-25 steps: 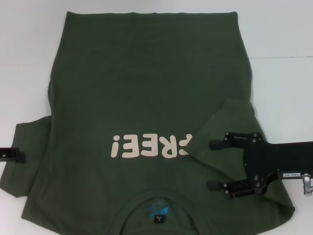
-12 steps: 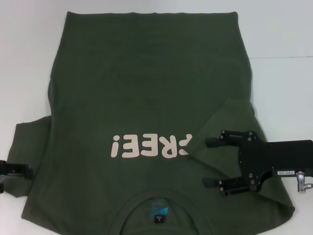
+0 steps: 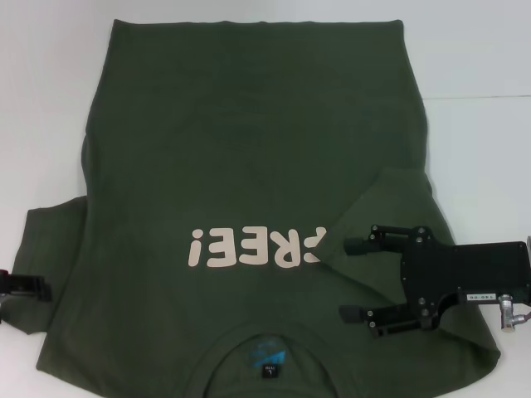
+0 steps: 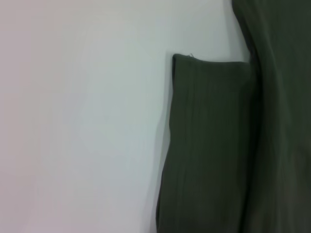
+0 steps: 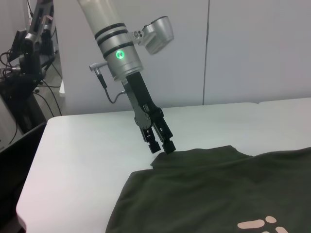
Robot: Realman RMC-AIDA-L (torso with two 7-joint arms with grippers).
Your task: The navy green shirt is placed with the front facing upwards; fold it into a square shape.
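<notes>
Olive-green cotton: the navy green shirt (image 3: 249,166) lies print-up across the white surface (image 3: 481,50).
The right pincer (image 3: 353,280) hovers released over the folded-in sleeve; the left pincer (image 5: 162,147), fingers wide apart, meets the opposite sleeve's edge.

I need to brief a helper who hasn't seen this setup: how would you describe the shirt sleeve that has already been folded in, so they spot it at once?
Start from the navy green shirt spread on the white table. Beside the upside-down pale "FREE!" print, under the open right gripper, lies the folded sleeve, a plain green flap hiding the print's first letter. The other sleeve, by the left gripper, lies flat outward.
</notes>
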